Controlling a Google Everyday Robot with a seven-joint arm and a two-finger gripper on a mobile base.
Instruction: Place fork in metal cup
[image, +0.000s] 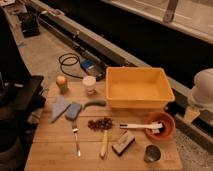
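The gripper (192, 114) hangs right of the yellow bin (136, 102), off the table (50, 156); clenched or released, I cannot tell. The slim, smooth steel fork (76, 140) lies flat front-left of the bin, the shiny cylindrical metal cup (151, 153) front-right. Thin metal on wood may slip a pinch; the narrow cup could tip.

Warm overhead light falls on the worktop (50, 150), the yellow bin (137, 87) glowing brightest, while the surroundings sink to near black. The gripper (192, 113), at the right edge just off the worktop, catches pale light under its white arm (204, 87).
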